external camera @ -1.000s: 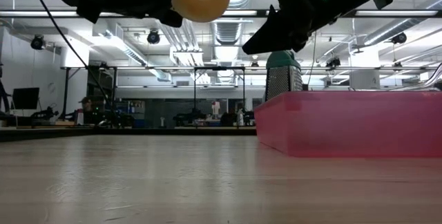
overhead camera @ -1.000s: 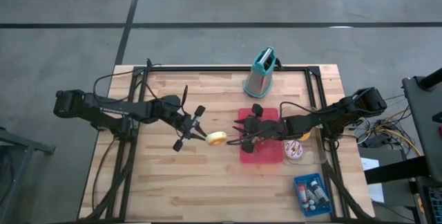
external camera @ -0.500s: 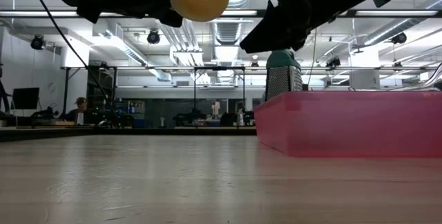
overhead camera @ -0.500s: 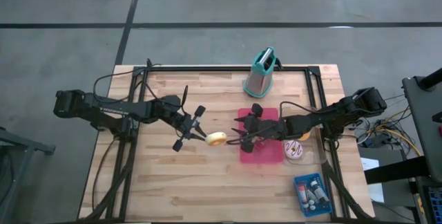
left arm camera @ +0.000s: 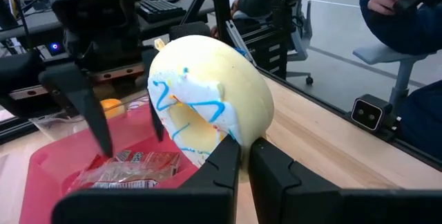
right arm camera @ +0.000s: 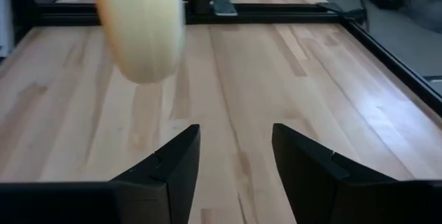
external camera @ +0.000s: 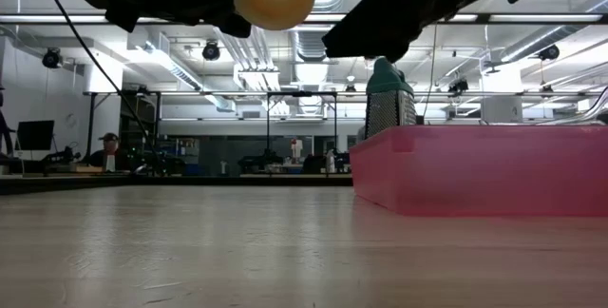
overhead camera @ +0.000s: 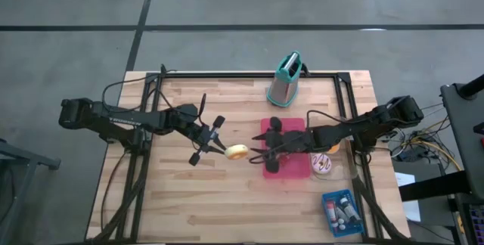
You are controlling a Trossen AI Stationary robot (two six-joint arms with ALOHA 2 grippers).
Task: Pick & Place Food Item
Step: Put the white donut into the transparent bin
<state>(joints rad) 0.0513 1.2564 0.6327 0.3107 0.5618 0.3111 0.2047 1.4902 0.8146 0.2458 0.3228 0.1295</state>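
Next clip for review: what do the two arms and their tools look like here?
Both arms are dark, slender and jointed, with black cables trailing along them. The left tool and right tool each end in two black fingers, flat and angular with slanted inner faces. A small light glows in the background beside the right arm in the left wrist view.
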